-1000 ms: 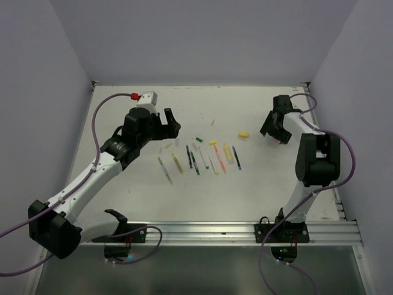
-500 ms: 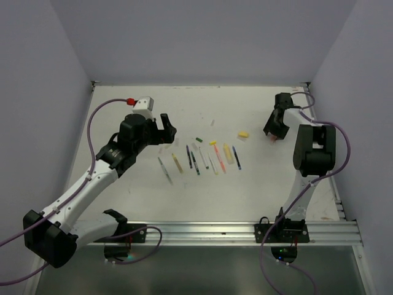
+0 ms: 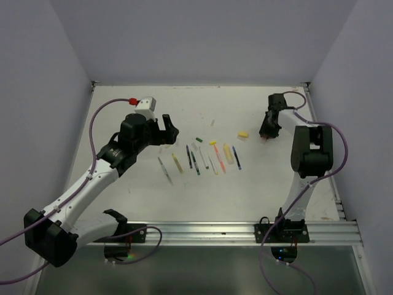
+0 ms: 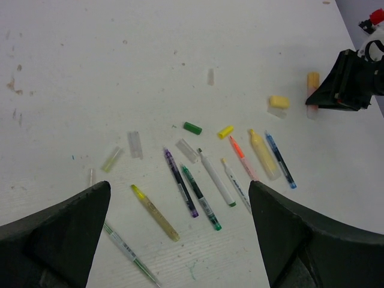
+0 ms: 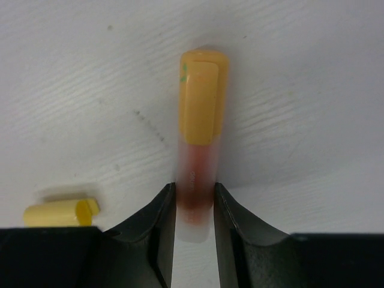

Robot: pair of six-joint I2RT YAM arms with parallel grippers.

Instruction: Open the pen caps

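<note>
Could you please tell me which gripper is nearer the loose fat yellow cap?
Right. The right gripper, gripping an orange-capped pen, is beside the cap; the left gripper hovers beyond the pens.

The top external camera is looking down from above and behind the arm bases, taking in the whole table [image 3: 245,196]; the left wrist camera is hanging well above the pens [image 4: 217,179], facing down and forward between the left gripper's fingers [image 4: 54,234]; the right wrist camera is sitting very close to the surface, looking along the right gripper's fingers [image 5: 150,240] at an orange-capped pen [image 5: 201,108]; all three are sharing the loose yellow cap [image 3: 244,134] nearby.
</note>
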